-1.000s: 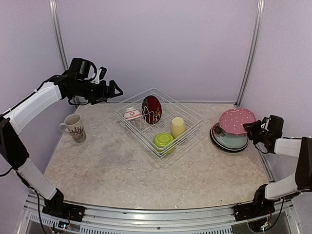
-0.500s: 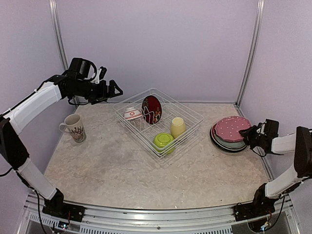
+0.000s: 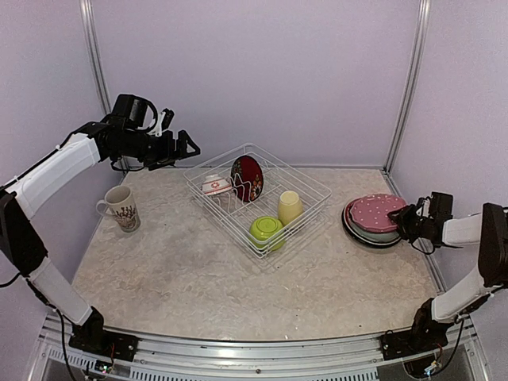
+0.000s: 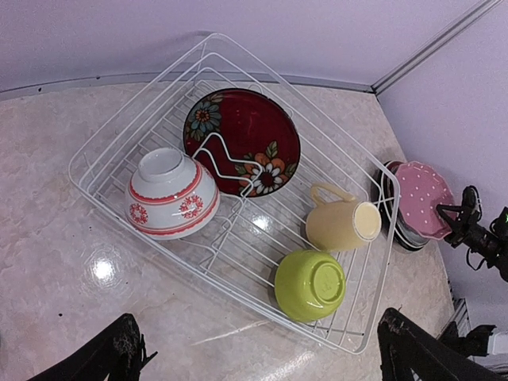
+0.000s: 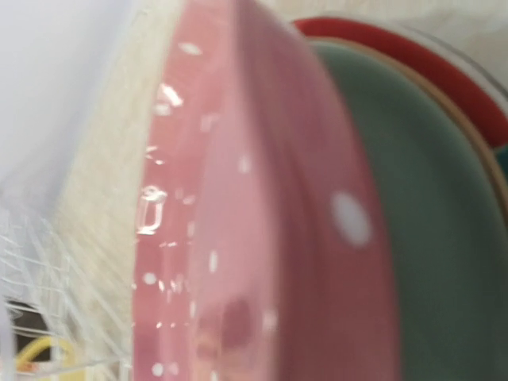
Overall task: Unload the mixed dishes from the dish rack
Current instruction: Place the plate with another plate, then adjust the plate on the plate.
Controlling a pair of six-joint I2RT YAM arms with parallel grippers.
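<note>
The white wire dish rack (image 3: pixel 313 181) stands mid-table and holds an upright dark red flowered plate (image 3: pixel 247 178), a small red-white bowl (image 3: pixel 216 185), a pale yellow cup (image 3: pixel 290 207) and an upside-down lime green bowl (image 3: pixel 267 229). All four also show in the left wrist view: the plate (image 4: pixel 246 135), small bowl (image 4: pixel 171 194), cup (image 4: pixel 341 226) and green bowl (image 4: pixel 311 284). My left gripper (image 3: pixel 186 147) is open and empty, high above the rack's back left. My right gripper (image 3: pixel 406 216) is letting go of the right rim of the pink-dotted plate (image 3: pixel 376 211), which lies on the plate stack (image 3: pixel 353 228). That plate (image 5: pixel 238 238) fills the right wrist view and hides the fingers.
The patterned cream mug (image 3: pixel 121 208) stands upright on the table at the left. Under the pink plate lie a teal plate (image 5: pixel 413 238) and a red plate (image 5: pixel 444 79). Metal frame posts (image 3: pixel 405 87) and purple walls close the back and sides.
My right gripper has lowered the pink-dotted plate from a raised, tilted hold down flat onto the stack. The left arm has not moved.
</note>
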